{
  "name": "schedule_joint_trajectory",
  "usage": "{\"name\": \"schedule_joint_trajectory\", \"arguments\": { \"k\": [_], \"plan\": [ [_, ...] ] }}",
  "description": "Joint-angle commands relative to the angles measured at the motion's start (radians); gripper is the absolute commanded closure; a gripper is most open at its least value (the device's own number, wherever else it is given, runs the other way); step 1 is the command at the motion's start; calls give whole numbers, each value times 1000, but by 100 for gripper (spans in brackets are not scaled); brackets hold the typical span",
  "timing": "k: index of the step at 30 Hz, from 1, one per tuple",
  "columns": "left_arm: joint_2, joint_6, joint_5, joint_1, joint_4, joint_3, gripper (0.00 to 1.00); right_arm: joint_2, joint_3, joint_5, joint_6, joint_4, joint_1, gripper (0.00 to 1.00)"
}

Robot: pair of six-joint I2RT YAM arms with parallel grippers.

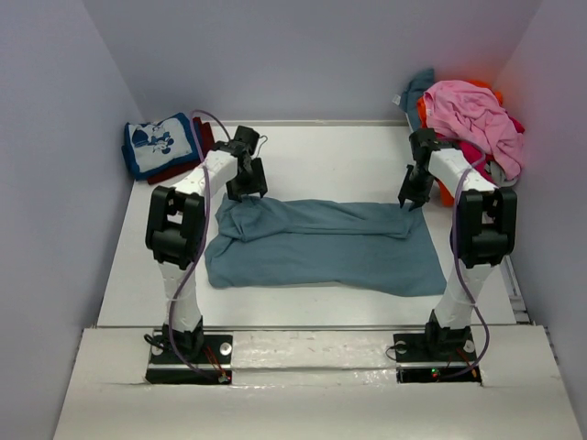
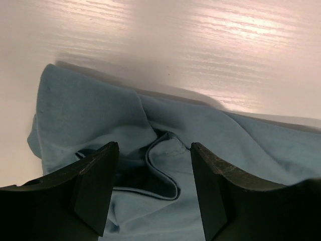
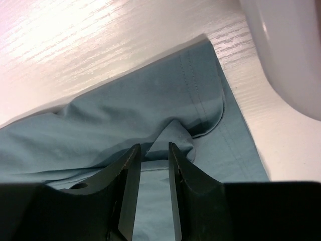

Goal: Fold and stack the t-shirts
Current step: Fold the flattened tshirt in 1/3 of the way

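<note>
- Beyond the slate-blue t-shirt (image 1: 321, 243) you have a broad bare strip of surface (image 1: 330, 156) to pass through.
- To its far left, the folded stack (image 1: 160, 147) blocks the corner.
- To its far right, a heaped pile of tees (image 1: 468, 115) stands in your way.
- Side walls (image 1: 55, 183) shut you in left and right of it.

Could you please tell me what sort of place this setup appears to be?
Probably a robot lab test cell rather than a home: a left arm and right arm bolted to a white table, plain walls boxing it in, and a heap of t-shirts opposite a folded stack.
</note>
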Motion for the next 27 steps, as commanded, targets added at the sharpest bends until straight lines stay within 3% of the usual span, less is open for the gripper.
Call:
{"name": "schedule_joint_trajectory", "arguments": {
  "k": [1, 18, 27],
  "plan": [
    [-10, 33, 18, -18, -31, 15, 29, 9, 3, -13, -12, 6, -6, 66],
    [-45, 36, 44, -18, -64, -80, 29, -21, -99, -71, -14, 26, -6, 76],
    [-45, 29, 44, -18, -60, -104, 29, -116, -173, -88, -16, 9, -6, 82]
  ]
}}
